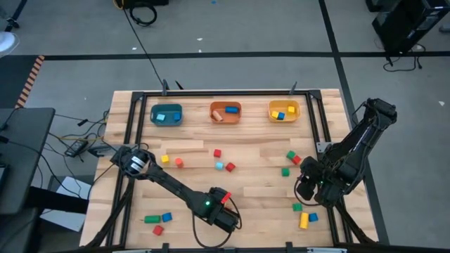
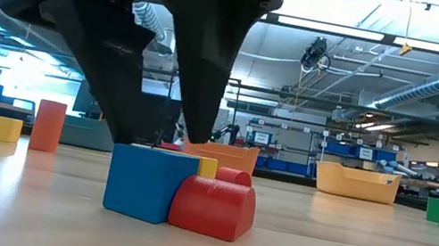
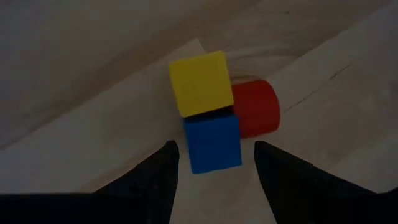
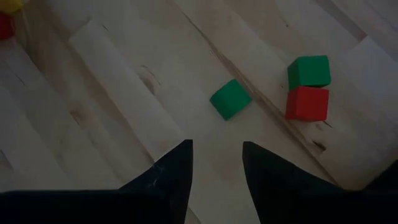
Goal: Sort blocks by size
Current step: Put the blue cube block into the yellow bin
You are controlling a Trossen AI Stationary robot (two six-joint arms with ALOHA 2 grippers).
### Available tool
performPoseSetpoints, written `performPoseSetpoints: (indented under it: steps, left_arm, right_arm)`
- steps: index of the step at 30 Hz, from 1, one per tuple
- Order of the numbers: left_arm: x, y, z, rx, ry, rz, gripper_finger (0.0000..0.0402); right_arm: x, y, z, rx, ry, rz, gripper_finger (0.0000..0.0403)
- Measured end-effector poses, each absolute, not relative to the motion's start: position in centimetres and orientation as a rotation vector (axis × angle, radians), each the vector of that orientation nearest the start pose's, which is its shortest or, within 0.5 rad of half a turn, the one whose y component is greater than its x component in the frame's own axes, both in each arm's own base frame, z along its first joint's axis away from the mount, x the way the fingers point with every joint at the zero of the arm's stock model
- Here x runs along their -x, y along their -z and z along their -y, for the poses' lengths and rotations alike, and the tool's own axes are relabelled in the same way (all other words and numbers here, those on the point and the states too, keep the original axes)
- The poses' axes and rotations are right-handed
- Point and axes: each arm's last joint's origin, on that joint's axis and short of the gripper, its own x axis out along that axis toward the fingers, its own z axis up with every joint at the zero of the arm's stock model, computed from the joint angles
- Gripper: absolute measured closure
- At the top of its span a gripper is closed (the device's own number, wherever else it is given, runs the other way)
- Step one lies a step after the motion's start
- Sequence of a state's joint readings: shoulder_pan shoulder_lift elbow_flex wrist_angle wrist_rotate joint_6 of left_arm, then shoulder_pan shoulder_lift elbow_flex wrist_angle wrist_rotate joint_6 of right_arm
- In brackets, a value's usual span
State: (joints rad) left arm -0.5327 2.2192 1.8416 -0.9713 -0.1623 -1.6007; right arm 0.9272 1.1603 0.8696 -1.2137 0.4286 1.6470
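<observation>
The left gripper [image 3: 214, 158] reaches low over the table's near edge, its fingers open around a blue cube [image 3: 212, 143], seemingly not yet gripping. A yellow cube [image 3: 200, 83] and a red rounded block [image 3: 258, 109] touch it. The right gripper [image 4: 216, 163] hovers open, empty.

Table [image 1: 260, 179]: pale planked wood, visible grain, faint sheen. Blue block [image 2: 148, 181], red rounded block [image 2: 214, 205], yellow block [image 3: 200, 83]: smooth painted wood, matt. Bins [image 1: 225, 112]: smooth plastic. Frame [image 1: 232, 93]: dark metal.
</observation>
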Motion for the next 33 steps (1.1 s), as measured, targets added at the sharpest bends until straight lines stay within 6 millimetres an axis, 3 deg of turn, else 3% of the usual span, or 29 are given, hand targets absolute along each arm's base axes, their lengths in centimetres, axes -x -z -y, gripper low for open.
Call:
performPoseSetpoints:
  steps: [11, 19, 29, 33]
  left_arm:
    - [-39.6, -15.8, 23.0, 0.915, -0.722, -1.214, 0.0184]
    - [-39.7, -15.7, 23.0, 0.902, -0.735, -1.192, 0.0186]
    - [-39.7, -15.7, 22.7, 0.881, -0.760, -1.171, 0.0264]
    - [-39.9, -15.9, 22.8, 0.896, -0.743, -1.158, 0.0267]
  right_arm:
    - [-11.3, -23.9, -13.1, -0.487, 0.577, -1.062, 0.0249]
    - [-11.3, -23.9, -13.1, -0.485, 0.578, -1.061, 0.0249]
    - [-11.3, -23.9, -13.1, -0.483, 0.578, -1.055, 0.0249]
    - [-11.3, -23.9, -13.1, -0.472, 0.570, -1.058, 0.0249]
